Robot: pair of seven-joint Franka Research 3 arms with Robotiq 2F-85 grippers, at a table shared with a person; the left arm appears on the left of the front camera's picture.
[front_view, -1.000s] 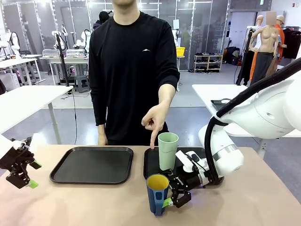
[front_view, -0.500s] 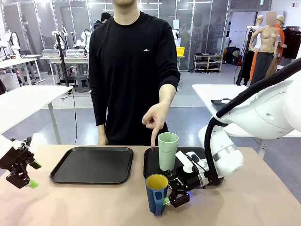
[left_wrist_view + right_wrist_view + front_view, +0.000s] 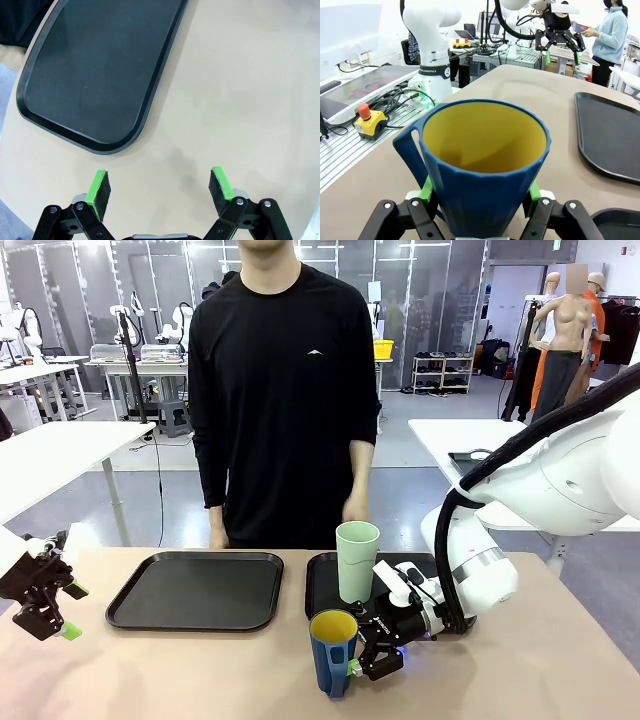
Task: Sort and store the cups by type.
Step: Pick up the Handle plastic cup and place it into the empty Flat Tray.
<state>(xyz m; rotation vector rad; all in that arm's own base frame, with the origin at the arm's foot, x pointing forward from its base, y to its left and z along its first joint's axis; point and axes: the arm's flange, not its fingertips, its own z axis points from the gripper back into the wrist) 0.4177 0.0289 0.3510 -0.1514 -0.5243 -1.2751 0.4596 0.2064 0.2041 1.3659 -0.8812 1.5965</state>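
Two trays lie side by side at the table's far edge, the left tray [image 3: 195, 590] before the person [image 3: 285, 390]. The tumbler [image 3: 357, 560] stands on the right tray [image 3: 322, 585]. The mug [image 3: 334, 652] stands on the table [image 3: 520, 670], nearer than that tray.

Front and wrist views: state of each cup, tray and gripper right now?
dark blue mug: upright on the table, gripped.
mint-green tumbler: upright on the right tray, free.
left tray: nothing on it.
right gripper: shut on the dark blue mug.
left gripper: open, holding nothing, over the table beside the left tray.
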